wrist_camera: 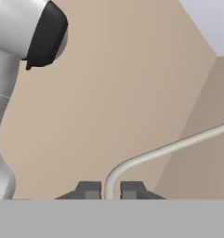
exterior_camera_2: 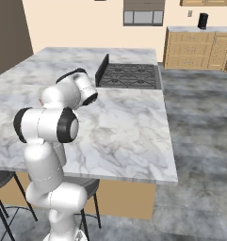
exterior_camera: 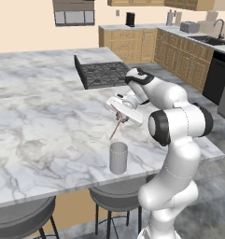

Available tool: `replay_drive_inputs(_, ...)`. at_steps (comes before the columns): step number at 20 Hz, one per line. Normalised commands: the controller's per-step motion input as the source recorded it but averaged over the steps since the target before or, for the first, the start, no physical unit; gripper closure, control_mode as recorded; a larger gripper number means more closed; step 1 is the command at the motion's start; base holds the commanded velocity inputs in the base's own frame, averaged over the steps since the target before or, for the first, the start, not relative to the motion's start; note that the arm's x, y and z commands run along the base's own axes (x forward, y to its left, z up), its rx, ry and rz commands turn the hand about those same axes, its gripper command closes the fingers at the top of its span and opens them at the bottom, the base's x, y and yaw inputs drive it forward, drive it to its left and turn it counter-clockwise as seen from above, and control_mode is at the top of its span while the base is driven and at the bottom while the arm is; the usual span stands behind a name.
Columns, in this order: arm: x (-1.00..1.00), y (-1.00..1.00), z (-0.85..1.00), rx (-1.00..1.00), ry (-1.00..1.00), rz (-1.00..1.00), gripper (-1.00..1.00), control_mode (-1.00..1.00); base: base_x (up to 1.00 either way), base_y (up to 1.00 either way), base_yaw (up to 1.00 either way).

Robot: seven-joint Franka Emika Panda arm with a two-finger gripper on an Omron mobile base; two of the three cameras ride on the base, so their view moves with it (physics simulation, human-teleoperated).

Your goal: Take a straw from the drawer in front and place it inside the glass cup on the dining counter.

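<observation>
Marble dining counter (exterior_camera: 48,135), gripper (exterior_camera: 122,116) clamped on straw (exterior_camera: 116,128), straw slanting down-left toward glass cup (exterior_camera: 118,158)

The white arm (exterior_camera_2: 53,141) rises at the lower left, folded over the marble dining counter (exterior_camera_2: 129,132). A black gas cooktop (exterior_camera_2: 131,75) sits at the counter's far end, and dark stools (exterior_camera_2: 89,188) tuck beneath the near edge.
</observation>
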Motion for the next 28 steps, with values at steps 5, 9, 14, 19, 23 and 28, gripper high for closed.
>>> replay_drive_inputs(5,-0.08,-0.04,0.0,0.0,-0.09,0.03,1.0,-1.0,0.0,0.0,0.0)
replay_drive_inputs(9,0.0,-0.18,0.0,0.0,-0.03,0.0,1.0,-1.0,0.0,0.0,0.0)
replay_drive_inputs(14,0.02,-0.21,0.0,0.0,0.0,0.0,1.0,-1.0,0.0,0.0,0.0)
replay_drive_inputs(19,0.0,-0.04,0.0,0.0,0.03,0.0,1.0,-1.0,0.0,0.0,0.0)
replay_drive_inputs(23,0.0,0.0,-0.05,0.0,0.05,0.0,1.0,-1.0,0.0,0.0,0.0)
replay_drive_inputs(28,0.0,0.0,-0.12,0.0,0.09,0.0,1.0,-1.0,0.0,0.0,0.0)
